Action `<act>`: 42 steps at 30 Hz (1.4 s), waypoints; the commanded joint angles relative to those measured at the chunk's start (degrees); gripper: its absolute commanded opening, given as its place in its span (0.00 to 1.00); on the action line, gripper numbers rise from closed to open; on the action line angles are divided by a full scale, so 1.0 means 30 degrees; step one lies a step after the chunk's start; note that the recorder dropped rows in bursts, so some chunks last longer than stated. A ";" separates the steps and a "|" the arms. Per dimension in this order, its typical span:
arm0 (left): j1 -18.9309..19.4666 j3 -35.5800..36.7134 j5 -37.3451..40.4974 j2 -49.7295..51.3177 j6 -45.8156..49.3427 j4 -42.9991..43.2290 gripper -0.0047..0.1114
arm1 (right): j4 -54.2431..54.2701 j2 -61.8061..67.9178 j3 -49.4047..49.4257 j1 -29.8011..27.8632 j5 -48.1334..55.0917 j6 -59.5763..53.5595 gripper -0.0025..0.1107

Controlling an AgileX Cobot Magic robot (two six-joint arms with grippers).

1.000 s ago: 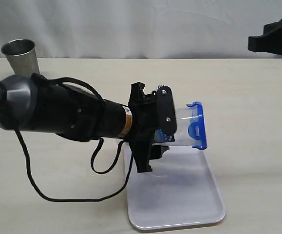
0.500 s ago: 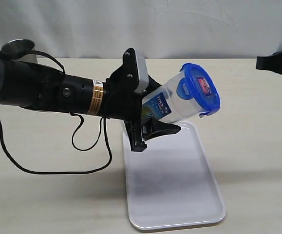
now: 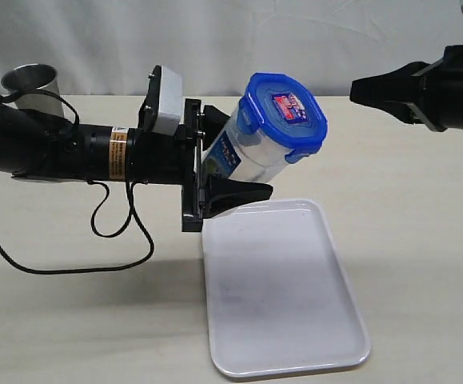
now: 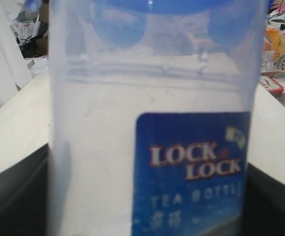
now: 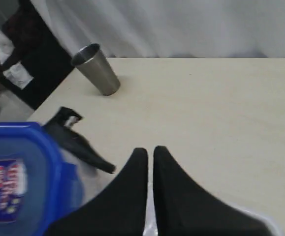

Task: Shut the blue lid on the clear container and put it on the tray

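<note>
Above the far end of the tray (image 3: 287, 320), the left gripper (image 3: 229, 160) clamps the clear container (image 3: 255, 156), which has swung from sideways to a diagonal tilt, blue lid (image 3: 285, 112) on top. The right gripper (image 3: 357, 88), jaws together and empty, has come in past the tray's far corner, probably to press the flaps. The blue label (image 4: 191, 172) reads "LOCK LOCK TEA BOTTLE"; the lid's red sticker (image 3: 289, 106) is illegible.

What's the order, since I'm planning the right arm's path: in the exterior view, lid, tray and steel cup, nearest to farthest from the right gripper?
1. Lid, just left of the right gripper.
2. Tray, lower down, in front.
3. Steel cup, far left, at the back.
</note>
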 commanded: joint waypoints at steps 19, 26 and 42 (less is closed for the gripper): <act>-0.0015 -0.0134 -0.0829 0.1094 -0.0068 -0.0898 0.04 | 0.1084 0.1507 0.0437 0.2388 0.0426 -0.1341 0.06; -0.0015 -0.0134 -0.0829 0.1094 -0.0068 -0.1538 0.04 | 0.1085 0.1507 0.0437 0.2542 0.2264 -0.1389 0.06; -0.0015 -0.0134 -0.0829 0.1166 -0.0101 -0.1340 0.04 | 0.1166 0.1542 0.0437 0.5023 -0.1074 -0.2043 0.06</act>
